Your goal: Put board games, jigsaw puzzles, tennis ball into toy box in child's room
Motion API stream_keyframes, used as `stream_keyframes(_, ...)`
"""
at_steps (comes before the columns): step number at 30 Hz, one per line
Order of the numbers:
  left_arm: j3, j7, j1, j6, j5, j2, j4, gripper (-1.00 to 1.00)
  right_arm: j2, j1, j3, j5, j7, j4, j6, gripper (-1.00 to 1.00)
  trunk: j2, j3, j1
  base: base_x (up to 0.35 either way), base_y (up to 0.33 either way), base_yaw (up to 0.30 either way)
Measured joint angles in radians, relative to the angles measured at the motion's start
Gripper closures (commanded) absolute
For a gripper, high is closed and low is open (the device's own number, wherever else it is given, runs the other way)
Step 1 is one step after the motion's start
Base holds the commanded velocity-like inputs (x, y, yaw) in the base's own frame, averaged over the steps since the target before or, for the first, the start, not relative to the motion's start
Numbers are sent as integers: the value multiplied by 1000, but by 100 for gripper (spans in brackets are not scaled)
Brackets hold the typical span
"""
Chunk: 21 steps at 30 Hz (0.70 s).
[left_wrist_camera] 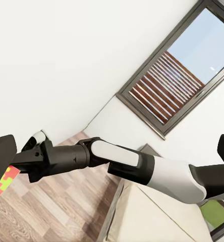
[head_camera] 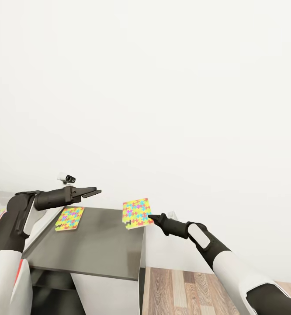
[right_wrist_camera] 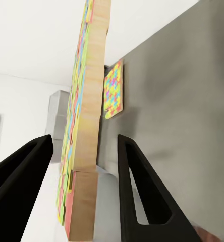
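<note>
Right tool (head_camera: 150, 217) grips one jigsaw puzzle (head_camera: 136, 212) upright above the bench's (head_camera: 97, 249) far right corner; left tool (head_camera: 94, 191), closure undeterminable, hovers over the second puzzle (head_camera: 70, 218).

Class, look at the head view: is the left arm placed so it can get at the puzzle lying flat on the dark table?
Probably yes. The left gripper hangs just above that puzzle on the table, nothing between them, and its fingers look parted.
</note>
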Motion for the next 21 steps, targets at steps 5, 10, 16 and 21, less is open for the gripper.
stream_keyframes(5, 1, 0, 0, 0, 0, 0, 0, -100, 0, 0, 0, 0, 0, 0, 0, 100, 35, 16, -19, 0, 0, 0)
stream_keyframes(10, 0, 0, 0, 0, 0, -1, 0, -100, 0, 1, 0, 0, 0, 0, -1, 100, 70, 31, -38, 0, 0, 0)
stream_keyframes(16, 0, 0, 0, 0, 0, 0, 0, -100, 1, 1, -1, -1, -1, 0, -3, 100, 112, 50, -61, 0, 0, 0)
stream_keyframes(21, 0, 0, 0, 0, -2, -2, 0, -100, -1, 1, -5, -1, -1, 0, -2, 100, 147, 66, -81, 0, 0, 0)
